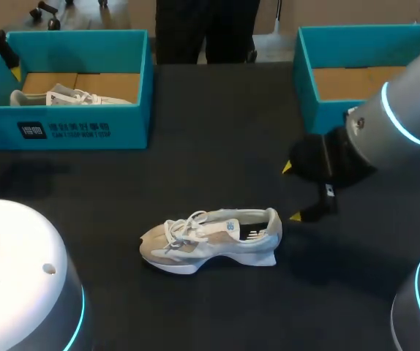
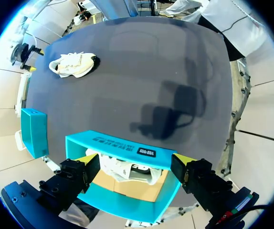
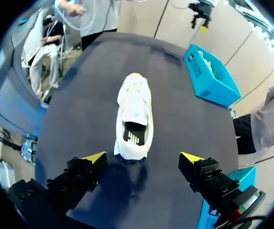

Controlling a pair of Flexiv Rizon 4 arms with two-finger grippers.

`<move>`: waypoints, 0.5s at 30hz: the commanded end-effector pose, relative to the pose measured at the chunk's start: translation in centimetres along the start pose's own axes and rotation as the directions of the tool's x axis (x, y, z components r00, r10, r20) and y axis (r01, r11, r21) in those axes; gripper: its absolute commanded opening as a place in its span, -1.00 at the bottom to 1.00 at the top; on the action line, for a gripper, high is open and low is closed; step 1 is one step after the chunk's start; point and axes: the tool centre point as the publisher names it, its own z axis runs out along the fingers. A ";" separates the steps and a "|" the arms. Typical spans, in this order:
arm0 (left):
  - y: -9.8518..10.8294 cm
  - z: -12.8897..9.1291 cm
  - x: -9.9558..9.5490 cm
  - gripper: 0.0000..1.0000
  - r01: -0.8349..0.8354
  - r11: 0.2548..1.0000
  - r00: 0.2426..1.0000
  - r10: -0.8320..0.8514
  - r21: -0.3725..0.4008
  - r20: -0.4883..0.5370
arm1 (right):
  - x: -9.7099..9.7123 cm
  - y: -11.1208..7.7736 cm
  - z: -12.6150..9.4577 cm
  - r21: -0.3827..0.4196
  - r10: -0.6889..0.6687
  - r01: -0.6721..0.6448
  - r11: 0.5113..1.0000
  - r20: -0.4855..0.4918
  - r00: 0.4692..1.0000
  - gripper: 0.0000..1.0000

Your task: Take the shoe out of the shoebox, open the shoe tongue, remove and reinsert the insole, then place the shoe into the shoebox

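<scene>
- Sneaker [image 1: 210,238]: white and beige with white laces, upright on its sole near the middle of the dark table [image 1: 217,110], a little toward the near edge. Toe points to the left edge, heel to the right edge. It is out of both boxes, and the insole with its dark print shows through the opening.
- Right gripper [image 3: 142,157]: just behind the heel, apart from it, fingers spread wide, holding nothing.
- Right shoebox [image 1: 309,80]: teal, at the far right corner; its brown cardboard floor shows.
- Left shoebox [image 1: 85,128]: teal, at the far left corner, with a second sneaker [image 1: 71,96] of the same white inside.
- Left gripper [image 2: 136,159]: above the left shoebox, fingers spread wide to either side of it, gripping nothing.
</scene>
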 end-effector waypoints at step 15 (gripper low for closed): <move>-0.2 0.0 0.0 1.00 -0.001 1.000 1.000 0.000 -0.005 -0.002 | 0.6 -3.1 1.0 -0.464 -0.027 0.012 0.886 -0.026 0.999 1.00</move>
